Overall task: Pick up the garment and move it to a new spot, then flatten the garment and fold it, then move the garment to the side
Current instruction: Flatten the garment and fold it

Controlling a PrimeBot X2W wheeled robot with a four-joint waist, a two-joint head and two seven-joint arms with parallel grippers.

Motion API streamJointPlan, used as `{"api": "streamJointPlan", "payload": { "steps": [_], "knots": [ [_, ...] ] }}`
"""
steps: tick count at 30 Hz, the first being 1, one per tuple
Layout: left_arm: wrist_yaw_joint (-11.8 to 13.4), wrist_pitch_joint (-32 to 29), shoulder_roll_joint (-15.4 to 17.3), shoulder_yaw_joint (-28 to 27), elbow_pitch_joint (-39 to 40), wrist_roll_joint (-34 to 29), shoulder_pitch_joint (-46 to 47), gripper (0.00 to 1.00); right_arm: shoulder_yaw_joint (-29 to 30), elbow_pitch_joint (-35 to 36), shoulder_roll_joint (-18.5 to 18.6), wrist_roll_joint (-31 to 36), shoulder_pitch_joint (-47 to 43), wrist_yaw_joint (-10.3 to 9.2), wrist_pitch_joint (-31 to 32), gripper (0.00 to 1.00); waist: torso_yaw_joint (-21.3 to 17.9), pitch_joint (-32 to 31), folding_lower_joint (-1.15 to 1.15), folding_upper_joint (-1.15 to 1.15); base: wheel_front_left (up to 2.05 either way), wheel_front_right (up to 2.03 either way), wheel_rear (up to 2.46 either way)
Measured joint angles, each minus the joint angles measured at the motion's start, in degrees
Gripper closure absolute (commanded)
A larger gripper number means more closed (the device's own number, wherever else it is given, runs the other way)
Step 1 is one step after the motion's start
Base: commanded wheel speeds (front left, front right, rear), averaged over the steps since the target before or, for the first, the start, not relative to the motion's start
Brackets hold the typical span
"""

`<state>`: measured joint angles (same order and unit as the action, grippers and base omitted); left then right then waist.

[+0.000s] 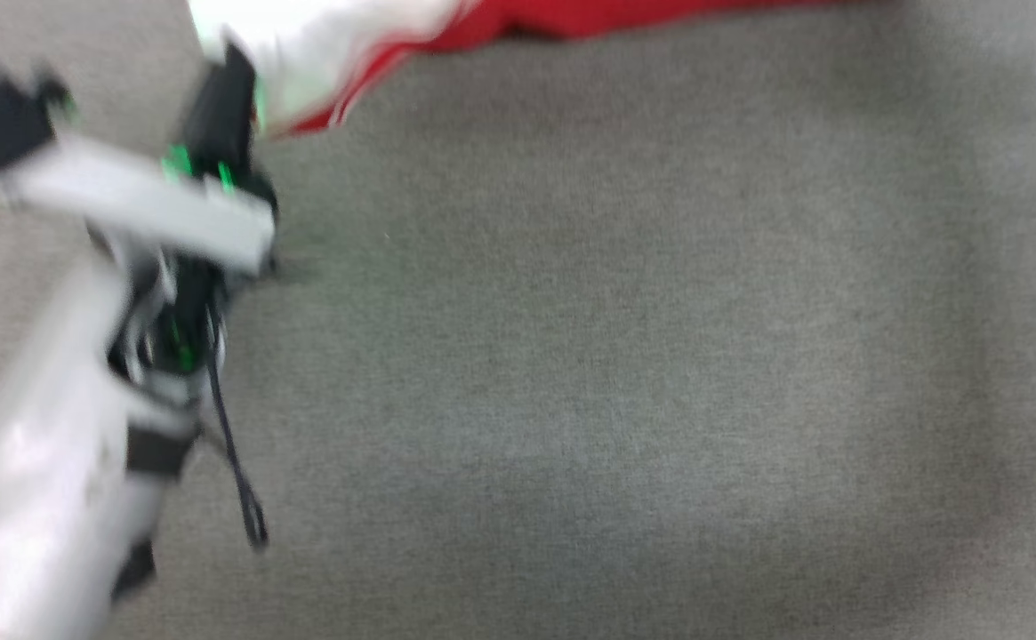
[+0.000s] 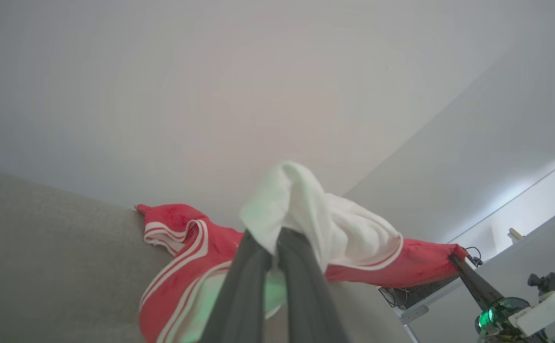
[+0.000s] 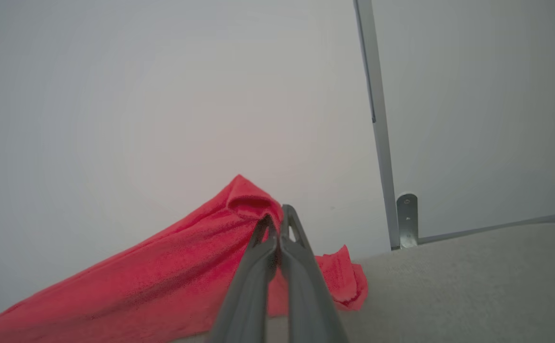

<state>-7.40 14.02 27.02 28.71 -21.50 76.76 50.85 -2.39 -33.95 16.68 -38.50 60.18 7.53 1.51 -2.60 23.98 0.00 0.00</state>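
garment axis: garment [image 1: 624,18] ran left-right along the top edge of the head view, stretched as a band between the two grippers - white sleeve end at robot's left, red body toward its right
garment place: at the far edge of the grey cloth surface [image 1: 624,373]; in the left wrist view the striped red part [image 2: 182,267] sagged onto that surface in front of the pale wall [image 2: 258,95]
garment shape: bunched, not flat; white sleeve cloth [image 2: 306,209] draped over the left fingertips
left arm: pale forearm [image 1: 46,462] came in from the lower left of the head view, wrist bent, left gripper [image 1: 235,62] pointing up-frame into the sleeve; dark cable [image 1: 237,462] hung off the wrist
left fingers: left gripper [image 2: 272,243] pinched shut on the white sleeve
right arm: reached the other end - right gripper [image 2: 452,258] seen at the red corner in the left wrist view
right fingers: right gripper [image 3: 277,224] closed tight on a red fold of the garment [image 3: 163,267]
background: metal post [image 3: 377,119] with bracket [image 3: 407,219] behind the surface
writing: could not read any - head view heavily motion-blurred, front of the shirt folded away
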Motion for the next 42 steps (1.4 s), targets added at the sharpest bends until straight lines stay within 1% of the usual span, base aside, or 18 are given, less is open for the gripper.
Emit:
{"api": "streamJointPlan", "payload": {
  "steps": [3,5,8,11,15,18,22,24,28,32,35,37,40,42],
  "knots": [
    [0.01,0.67,0.13,-2.41,4.47,1.15,-8.33,1.0,-0.58,6.1,1.7,-1.92,-8.7,0.0,3.48,1.0,0.27,-2.12,0.0,0.0,0.0,0.0,0.0],
    [0.47,0.85,0.44,-2.63,7.72,-0.44,-13.75,1.0,-0.35,10.17,2.24,-3.32,-14.02,0.0,5.43,1.0,0.41,-3.36,0.0,0.0,0.0,0.0,0.0],
    [1.41,0.99,-0.16,-3.15,12.55,-1.52,-21.74,1.0,0.83,16.25,3.18,-3.28,-22.0,0.0,7.93,1.0,0.56,-4.92,0.0,0.0,0.0,0.0,0.0],
    [2.46,1.02,-1.79,-4.67,17.28,-2.22,-28.79,1.0,3.0,21.56,3.47,-2.12,-29.83,0.0,10.15,1.0,0.69,-6.07,0.0,0.0,0.0,0.0,0.0],
    [4.17,1.03,-3.61,-8.26,23.05,-3.65,-37.6,1.0,6.8,28.72,1.6,-1.22,-38.84,0.0,13.04,1.0,0.81,-7.1,0.0,0.0,0.0,0.0,0.0],
    [4.99,1.03,-4.2,-10.22,27.33,-4.44,-43.3,1.0,9.35,33.43,0.36,-0.7,-43.94,0.01,15.24,1.0,0.74,-7.37,0.0,0.0,0.0,0.0,0.0],
    [6.46,1.03,-4.28,-10.07,33.09,-5.64,-50.58,1.0,12.57,39.76,-1.86,-0.15,-49.94,0.0,18.05,1.0,0.3,-7.34,0.0,0.0,0.0,0.0,0.0],
    [7.47,1.03,-4.0,-9.91,35.75,-6.68,-52.79,1.0,14.01,42.11,-1.97,-0.34,-51.57,0.0,19.03,1.0,0.11,-7.02,0.0,0.0,0.0,0.0,0.0],
    [8.69,1.01,-3.39,-10.44,40.07,-7.37,-55.03,1.0,15.68,45.77,-2.79,-0.35,-53.91,0.0,20.8,1.0,-0.2,-6.3,0.0,0.0,0.0,0.0,0.0],
    [9.42,-0.2,-1.87,-10.55,40.6,-8.61,-54.28,1.0,16.21,46.38,-3.59,-0.31,-53.55,0.0,22.34,1.0,-0.47,-5.37,-0.01,0.0,0.0,0.0,0.0],
    [9.39,-1.43,-1.79,-10.09,38.71,-9.38,-49.68,1.0,15.17,44.52,-3.58,0.35,-50.93,0.0,23.19,1.0,-0.47,-4.48,0.0,0.0,0.0,0.0,0.0],
    [9.32,-2.07,-2.68,-9.96,36.93,-9.04,-46.08,1.0,13.82,43.47,-3.49,1.62,-49.21,0.0,23.7,1.0,-0.39,-3.82,0.0,0.0,0.0,0.0,0.0],
    [8.8,-3.22,-2.68,-8.83,32.29,-11.02,-40.99,1.0,13.04,42.21,-4.47,3.58,-46.32,0.0,24.05,1.0,-0.28,-2.65,0.0,0.0,0.0,0.0,0.0],
    [7.87,-3.42,-2.79,-8.54,28.99,-12.15,-37.28,1.0,13.07,41.19,-4.58,4.81,-44.04,0.0,24.19,1.0,-0.2,-1.7,0.0,0.0,0.0,0.0,0.0]
  ]
}}
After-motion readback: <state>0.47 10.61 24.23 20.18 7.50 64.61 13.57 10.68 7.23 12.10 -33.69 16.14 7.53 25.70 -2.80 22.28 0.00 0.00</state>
